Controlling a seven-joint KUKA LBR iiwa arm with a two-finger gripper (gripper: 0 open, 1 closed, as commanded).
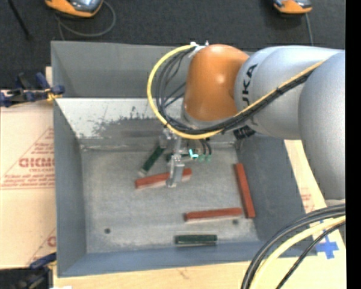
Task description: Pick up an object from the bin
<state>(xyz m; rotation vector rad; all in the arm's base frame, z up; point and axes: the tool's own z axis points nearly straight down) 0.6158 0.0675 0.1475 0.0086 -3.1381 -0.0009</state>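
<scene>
The red-brown stick [151,182] lies flat near the middle of the bin [69,179]. The gripper [175,174] is down over its right end, and I cannot tell whether it is open or clamped. A dark green stick [151,159] lies tilted just to the upper left. A second red stick [213,214], a third red stick [243,190] and a green bar [195,239] lie well apart to the lower right.

Grey metal bin [69,179], floor flat and scuffed. Five slim bars lie flat on it:
- centre red bar [149,182], nearly crosswise
- tilted green bar [152,159], just behind it
- right red bar [244,189], near the right wall
- lower red bar [212,214], close to that one's near end
- front green bar [195,239], along the front wall
</scene>
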